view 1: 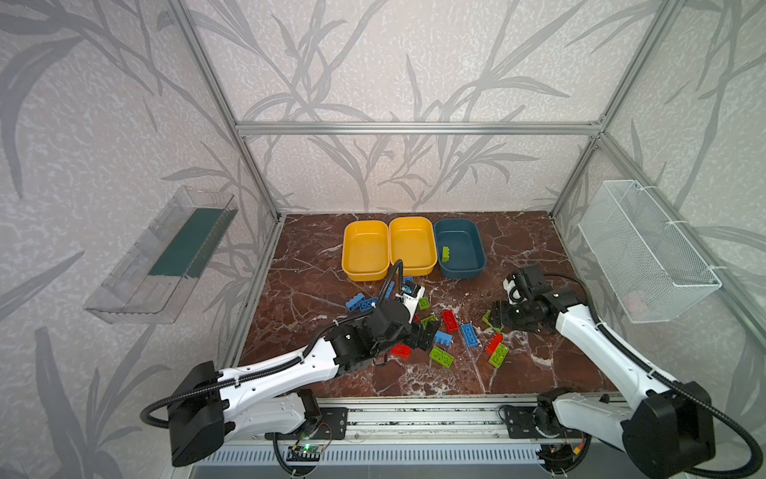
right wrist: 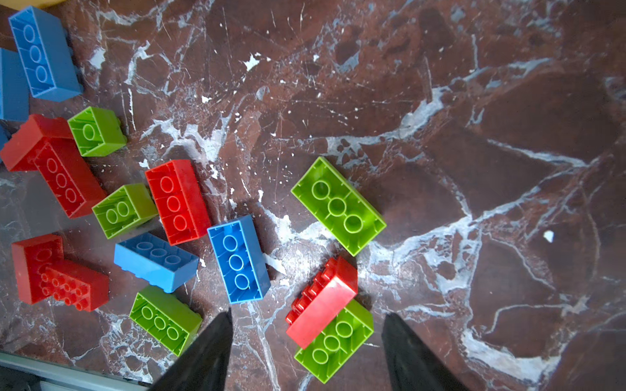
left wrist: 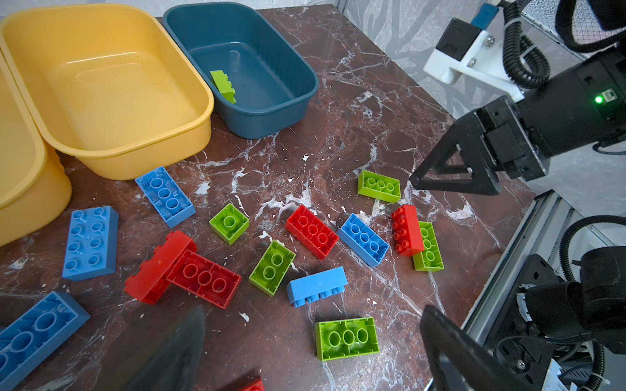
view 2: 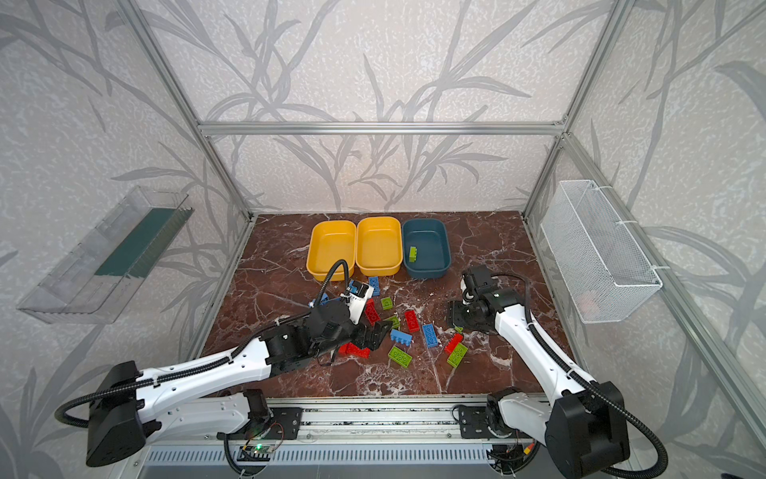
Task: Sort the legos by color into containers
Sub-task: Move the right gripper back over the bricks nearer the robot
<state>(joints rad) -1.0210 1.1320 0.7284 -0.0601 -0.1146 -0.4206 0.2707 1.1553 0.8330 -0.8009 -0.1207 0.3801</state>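
Sorting barely begun: one lime green studded plastic brick [view 1: 446,254] is seen lying in the dark teal-blue rounded plastic tub [view 1: 462,271], which is set in a row with two yellow rounded plastic tubs [view 1: 364,274] along the far edge of the red-brown marbled table [view 1: 539,365]. Both yellow tubs are found empty. Every other small studded plastic lego [view 1: 449,321] (blue, red and lime green alike) is scattered over the middle of the table.

A pick is judged to be in hand. The right gripper [right wrist: 308,318] is held low toward the right edge, jaws parted and nothing gripped. In its wrist view a red brick [right wrist: 321,304] propped on a second green brick [right wrist: 338,348] is framed between the fingertips, and an overturned green brick [right wrist: 338,204] lies just beyond. The left gripper [view 1: 425,336] is spread wide, also empty, over the middle of the pile.

Next, a clean descent is called for: the overturned green brick would be straddled across its narrow sides and carried to the teal tub. If the propped pair is chosen instead, the red brick should be taken first, or colours may be mixed.
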